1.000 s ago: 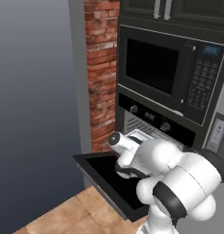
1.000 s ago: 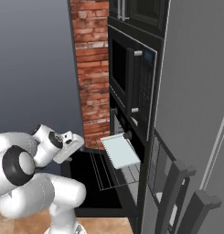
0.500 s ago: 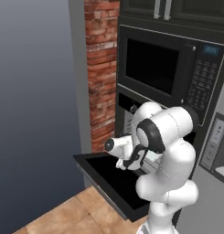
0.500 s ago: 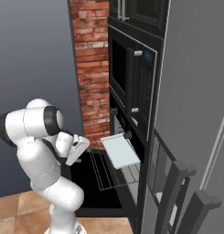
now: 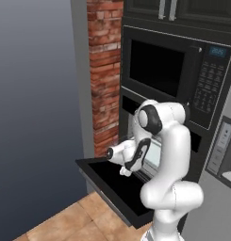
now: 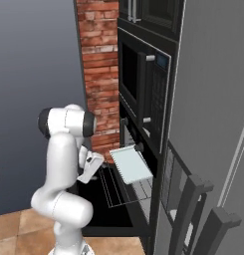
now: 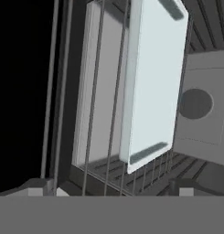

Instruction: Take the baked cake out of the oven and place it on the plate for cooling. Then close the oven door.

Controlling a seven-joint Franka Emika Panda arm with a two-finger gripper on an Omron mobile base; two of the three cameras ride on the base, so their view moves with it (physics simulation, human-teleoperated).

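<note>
The oven door [image 5: 112, 186] lies dropped flat, and the rack [image 6: 124, 187] is drawn out over it with a pale rectangular tray [image 6: 130, 165] sitting on its bars. No cake can be made out on the tray, and the plate cannot be placed from here.

The gripper [image 6: 92, 168] hangs over the open door, just short of the tray and aimed at it. The hand view looks straight along the rack bars at the tray [image 7: 152, 87], which stands ahead of the hand and slightly to one side, and the jaws stand wide apart with nothing between them.

The step in hand looks like the reach for the tray. To do it well, I would:
- bring the hand in level with the tray's near rim, so one finger passes under the lip and one over it;
- centre the tray between the fingers first (it sits off-centre in the hand view now);
- keep the fingers clear of the rack bars, which run just below the tray;
- lift only slightly before pulling back, so the tray clears the rack without tipping.

Writing: the keypad [image 5: 207, 87] and small display [image 5: 220, 52] of the microwave [image 5: 169, 70], well above the hand, carry marks too blurred to read. No brand shows.
</note>
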